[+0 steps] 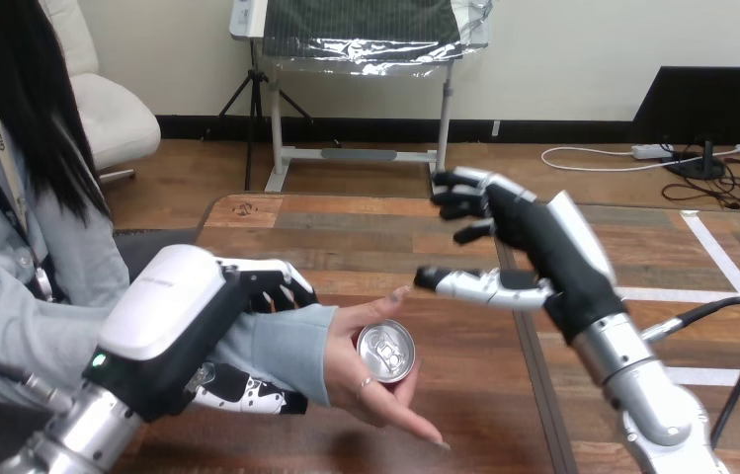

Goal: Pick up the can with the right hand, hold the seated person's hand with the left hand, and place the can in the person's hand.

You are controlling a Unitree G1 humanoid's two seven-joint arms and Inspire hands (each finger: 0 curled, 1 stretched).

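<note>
The can (385, 352) lies in the person's hand (344, 357), over the near part of the table (366, 222), left of its middle. Its round silver lid, with the pull tab on it, is turned up toward the camera. A strip of red side wall shows along the lid's lower right edge, and the rest of the body is hidden behind the lid and the palm. The person's hand is turned sideways, thumb side up. One finger reaches past the can on its far side and the others stretch out beneath it on the near side.

The left hand (173, 316) is closed round the person's wrist over the pale blue sleeve (282, 346): its fingers curl over the top of the sleeve and more of the hand shows below it, so the wrist sits between them.

The right hand (534, 242) hangs above the table to the right of the can and apart from it, holding nothing. Its fingers are loosely bent and spread, and the thumb sticks out to the left, its tip near the person's far fingertip
</note>
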